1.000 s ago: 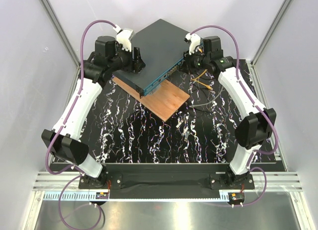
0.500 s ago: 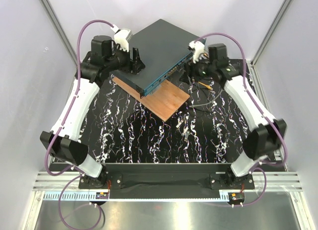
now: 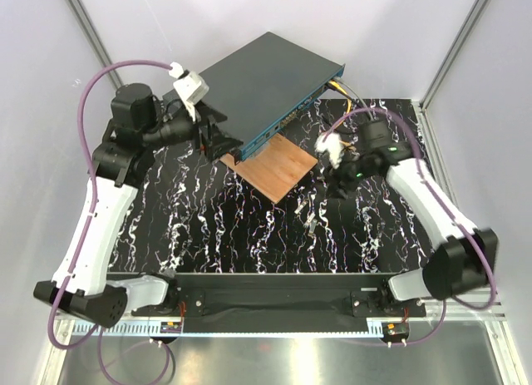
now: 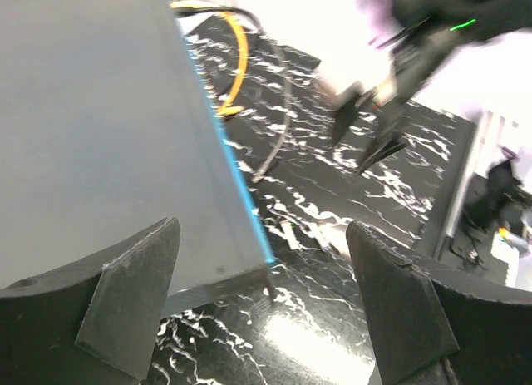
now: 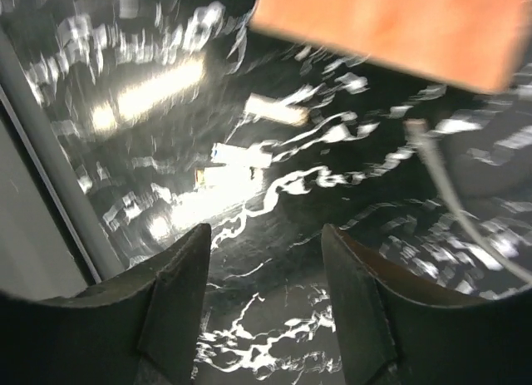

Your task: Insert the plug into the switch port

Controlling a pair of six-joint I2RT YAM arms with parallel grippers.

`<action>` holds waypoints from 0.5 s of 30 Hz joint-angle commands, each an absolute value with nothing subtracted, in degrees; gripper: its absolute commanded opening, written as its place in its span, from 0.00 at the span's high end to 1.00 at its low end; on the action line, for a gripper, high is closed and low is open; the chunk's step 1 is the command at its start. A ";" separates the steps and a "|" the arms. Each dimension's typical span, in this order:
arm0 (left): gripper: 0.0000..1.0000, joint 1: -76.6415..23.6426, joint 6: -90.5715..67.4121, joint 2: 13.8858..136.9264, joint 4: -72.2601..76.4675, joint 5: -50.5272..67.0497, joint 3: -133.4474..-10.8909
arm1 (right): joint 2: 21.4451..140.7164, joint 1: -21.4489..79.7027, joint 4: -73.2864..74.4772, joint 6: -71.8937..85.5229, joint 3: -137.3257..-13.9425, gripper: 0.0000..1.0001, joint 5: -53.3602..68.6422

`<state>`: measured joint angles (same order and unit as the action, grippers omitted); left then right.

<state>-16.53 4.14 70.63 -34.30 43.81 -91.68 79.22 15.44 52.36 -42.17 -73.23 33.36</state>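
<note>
None of the insertion looks done. Both grippers are empty, and the plug (image 3: 308,228), as best I can pick it out, is the connector on the end of the grey cable, beside the right gripper. Picking it up, carrying it to the front face and pushing it into a socket all appear left to do.

In the top view the switch sits at 12 o'clock on the table. Its teal socket face is turned toward 5 o'clock, with a board (image 3: 274,165) just beside that face. A yellow cable (image 3: 337,87) shows at the switch's 2 o'clock end.

The left gripper (image 4: 262,231) hangs at the switch's 8 o'clock corner, fingers spread wide with nothing between them. The plug lies toward 4 o'clock from it, well apart, beyond the board.

The right gripper (image 5: 266,235) hovers over the table at 3 o'clock of the board, fingers also spread and empty. The plug lies near it. Its wrist view is blurred: a few pale specks lie on the table ahead of the fingers, and I cannot tell which, if any, is the plug. None sits between the fingers. The right arm seems better placed for the pickup.
</note>
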 commanded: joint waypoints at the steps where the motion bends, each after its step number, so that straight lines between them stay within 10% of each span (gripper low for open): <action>1: 0.12 -17.22 6.68 69.17 -31.29 51.24 -89.04 | 84.62 21.77 50.02 -52.37 -70.58 0.38 29.90; 15: 0.12 -19.69 16.79 68.73 -39.99 53.70 -87.19 | 103.88 24.26 49.04 -78.22 -78.65 0.41 34.45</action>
<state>-19.18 13.89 69.47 -40.47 51.48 -87.99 101.47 24.10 48.14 -70.06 -73.73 32.05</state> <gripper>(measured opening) 0.875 0.583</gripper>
